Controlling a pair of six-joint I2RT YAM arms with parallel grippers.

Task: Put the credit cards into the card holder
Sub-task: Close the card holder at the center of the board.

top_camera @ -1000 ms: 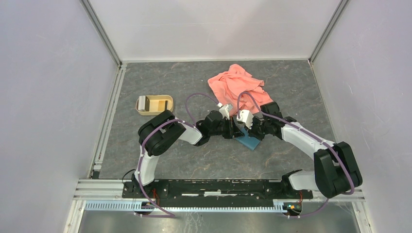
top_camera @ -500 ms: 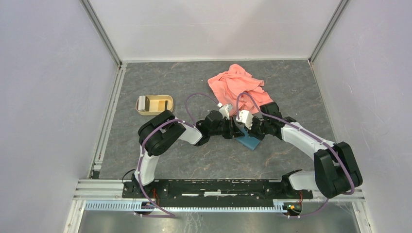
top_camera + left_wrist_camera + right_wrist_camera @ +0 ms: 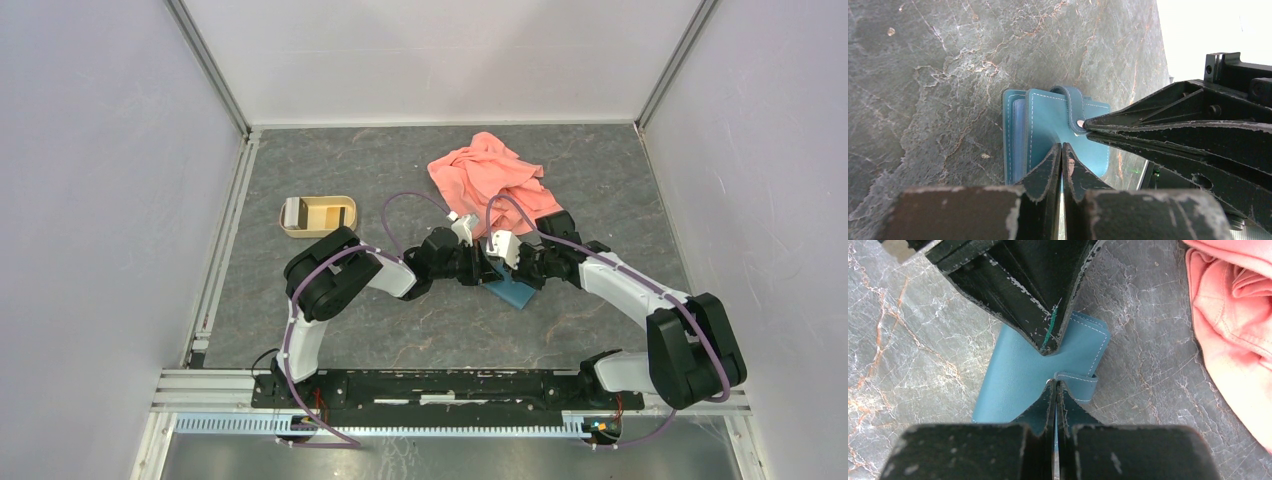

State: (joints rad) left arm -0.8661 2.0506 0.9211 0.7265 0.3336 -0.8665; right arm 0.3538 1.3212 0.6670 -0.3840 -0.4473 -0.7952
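Almost nothing has moved in the last second: both of your arms stay bent inward over the teal card holder (image 3: 516,294), which has not shifted.

From above, the card holder lies on the grey surface (image 3: 400,320) near the middle, just in front of the salmon-pink cloth (image 3: 490,178). The left fingers (image 3: 484,268) and right fingers (image 3: 512,270) meet nose to nose over its far edge. The tan tray (image 3: 318,216) sits well apart on the left.

Your left wrist camera shows the left fingers (image 3: 1058,156) shut, their tip on the face of the card holder (image 3: 1045,120), its cover lifted and paler blue leaves showing at the left side. The right fingers (image 3: 1098,122) come in from the right, pressed shut, their tip touching the snap button (image 3: 1080,123).

Your right wrist camera shows the right fingers (image 3: 1050,395) closed tight, their tip at the strap (image 3: 1079,385); whether the strap is pinched cannot be told. Opposite, the left fingers (image 3: 1045,340) press shut on the cover of the card holder (image 3: 1013,365), with a green mark on them. The cloth (image 3: 1233,305) fills the upper right.
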